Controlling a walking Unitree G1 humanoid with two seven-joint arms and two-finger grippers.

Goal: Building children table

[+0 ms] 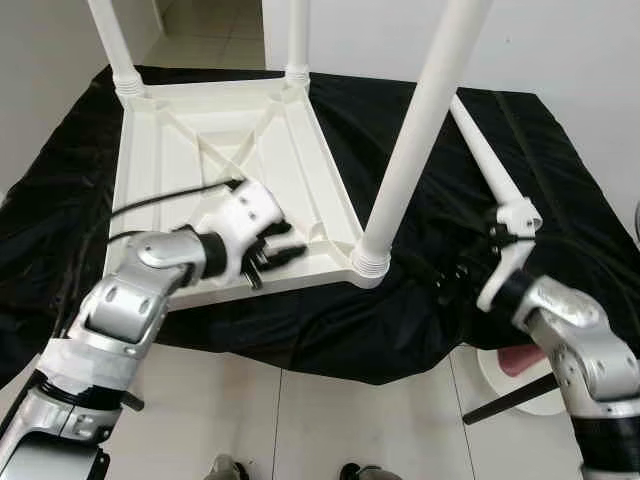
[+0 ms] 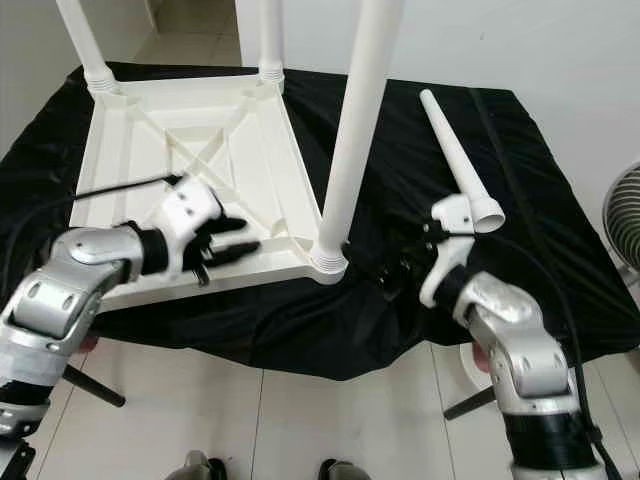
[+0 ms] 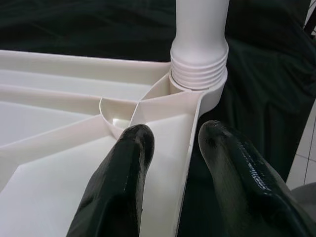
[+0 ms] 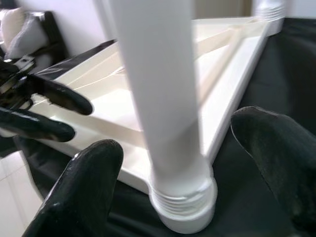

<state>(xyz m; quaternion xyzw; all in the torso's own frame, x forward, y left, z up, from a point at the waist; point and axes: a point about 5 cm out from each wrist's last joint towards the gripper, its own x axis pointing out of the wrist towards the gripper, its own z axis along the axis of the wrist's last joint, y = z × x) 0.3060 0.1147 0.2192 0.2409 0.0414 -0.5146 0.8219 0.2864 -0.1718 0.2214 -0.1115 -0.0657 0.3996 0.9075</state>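
Note:
The white plastic table (image 1: 165,150) lies upside down on a black cloth. Three white legs stand screwed into its corners: far left (image 1: 112,40), far right (image 1: 297,35) and near right (image 1: 415,150). A fourth leg (image 1: 488,155) lies loose on the cloth to the right. My left gripper (image 1: 285,247) is open at the table's near rim, one finger (image 3: 129,148) inside the rim and the other outside, just short of the near-right leg's threaded collar (image 3: 199,64). My right gripper (image 2: 400,272) is open low over the cloth, fingers pointing at that same leg's base (image 4: 182,197) without touching it.
The black cloth (image 1: 560,160) drapes over its support's front edge onto a tiled floor (image 1: 330,420). A white round stand with a pink patch (image 1: 520,365) and a black bar (image 1: 505,398) sit by my right arm. A fan grille (image 2: 625,215) stands at the far right.

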